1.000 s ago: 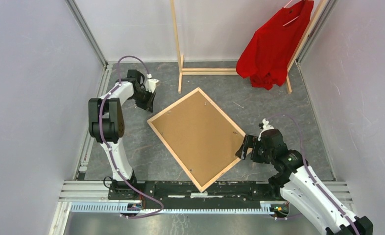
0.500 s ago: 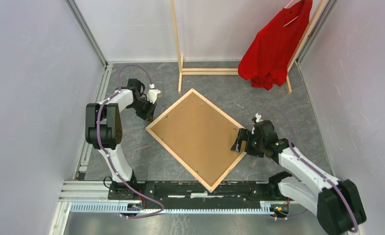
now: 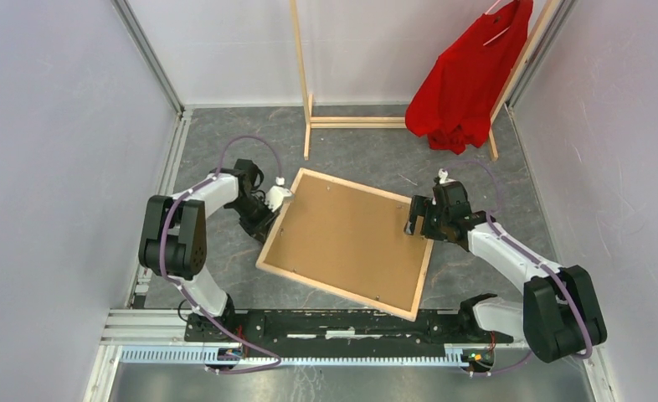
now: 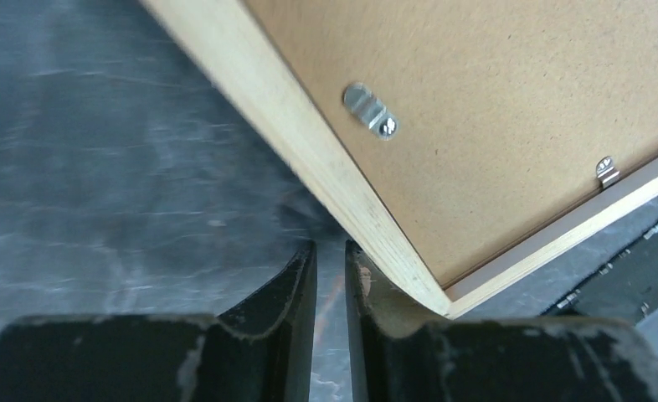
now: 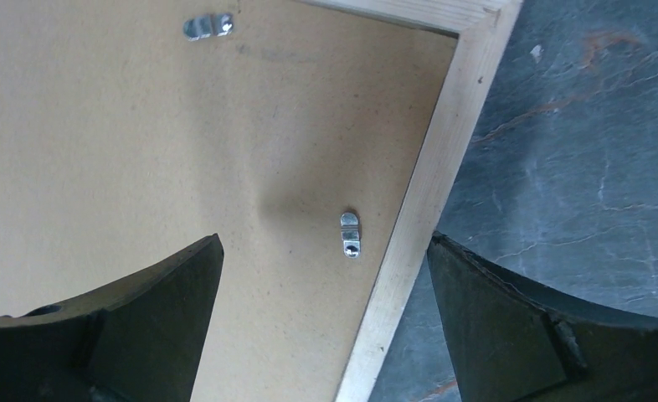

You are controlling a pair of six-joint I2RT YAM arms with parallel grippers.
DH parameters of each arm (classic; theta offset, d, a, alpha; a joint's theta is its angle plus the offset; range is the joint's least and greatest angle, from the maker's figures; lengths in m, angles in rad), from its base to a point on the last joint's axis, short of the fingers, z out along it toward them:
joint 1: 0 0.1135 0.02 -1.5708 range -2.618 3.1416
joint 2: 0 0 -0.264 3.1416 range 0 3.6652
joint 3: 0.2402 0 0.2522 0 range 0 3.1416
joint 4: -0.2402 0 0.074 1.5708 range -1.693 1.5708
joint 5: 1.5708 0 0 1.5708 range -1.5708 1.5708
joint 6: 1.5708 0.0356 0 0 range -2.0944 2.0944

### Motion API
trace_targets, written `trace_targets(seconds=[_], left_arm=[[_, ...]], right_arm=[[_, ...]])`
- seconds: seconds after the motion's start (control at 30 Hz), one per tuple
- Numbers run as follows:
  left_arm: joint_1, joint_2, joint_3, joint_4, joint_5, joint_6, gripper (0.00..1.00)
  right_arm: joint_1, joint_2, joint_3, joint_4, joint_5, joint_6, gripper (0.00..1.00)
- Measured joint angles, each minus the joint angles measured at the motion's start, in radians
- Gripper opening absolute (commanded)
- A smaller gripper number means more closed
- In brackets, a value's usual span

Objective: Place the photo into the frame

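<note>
Top external view: the frame [image 3: 334, 289] lies back-up at mid-table, its wood rails still clearly skewed to the table edges. One second ago it sat corner-on, as a diamond; it has been swung round between the two arms. The photo [image 3: 346, 239] lies inside the frame, brown board back upward.

Left gripper [image 3: 269, 205] has come in against the frame's left rail. Left wrist view shows its fingers [image 4: 296, 285] drawn almost together with nothing between them, one finger touching the rail near the corner, as a pusher.

Right gripper [image 3: 418, 224] has shifted to the far right corner. Its jaws stand wide apart, released, astride the right rail beside a metal clip [image 5: 351, 233].

Assessment: the photo appears seated. Squaring the frame likely eases reaching the clips. Whether any clip is fastened cannot be told.
</note>
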Motion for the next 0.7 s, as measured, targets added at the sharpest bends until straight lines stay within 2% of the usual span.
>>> trace_targets(seconds=[0.27, 0.7], left_arm=[[-0.098, -0.042, -0.036, -0.09, -0.005, 0.023, 0.26], [-0.03, -0.056, -0.019, -0.071, -0.008, 0.006, 0.23]], right_arm=[[-0.005, 0.092, 0.053, 0.047, 0.008, -0.014, 0.98], [-0.012, 0.347, 0.249, 0.198, -0.043, -0.001, 0.94]])
